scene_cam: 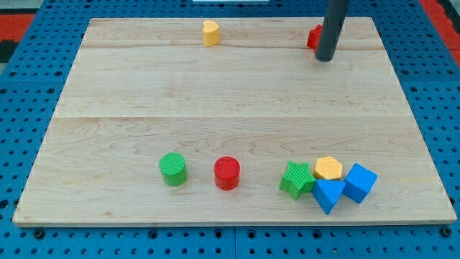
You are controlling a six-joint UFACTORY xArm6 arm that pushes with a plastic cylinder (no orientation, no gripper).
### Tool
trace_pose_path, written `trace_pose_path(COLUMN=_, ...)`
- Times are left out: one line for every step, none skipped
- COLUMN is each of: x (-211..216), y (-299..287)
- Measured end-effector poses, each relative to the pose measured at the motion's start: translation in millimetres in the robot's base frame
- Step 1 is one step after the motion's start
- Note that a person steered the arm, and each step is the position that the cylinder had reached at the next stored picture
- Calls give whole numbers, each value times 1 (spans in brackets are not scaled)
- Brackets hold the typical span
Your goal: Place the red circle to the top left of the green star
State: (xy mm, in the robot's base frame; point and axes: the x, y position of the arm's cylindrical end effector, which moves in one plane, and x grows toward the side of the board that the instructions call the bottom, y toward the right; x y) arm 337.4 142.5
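The red circle (227,173) stands near the view's bottom, middle of the wooden board. The green star (297,179) lies to its right, a short gap apart, touching a yellow hexagon (328,167) and a blue triangle (328,194). My tip (325,58) is far off at the view's top right, just beside a red block (314,37) that the rod partly hides.
A green circle (173,169) stands left of the red circle. A blue cube (359,183) sits right of the yellow hexagon. A yellow block (210,33) stands at the top middle. The board (215,93) ends close below the bottom blocks.
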Motion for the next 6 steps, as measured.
trace_pose_path(x=61, y=-90)
trace_pose_path(x=108, y=-180)
trace_pose_path(x=149, y=-278)
trace_pose_path(x=199, y=-344)
trace_pose_path(x=256, y=-327)
trace_pose_path(x=239, y=-248)
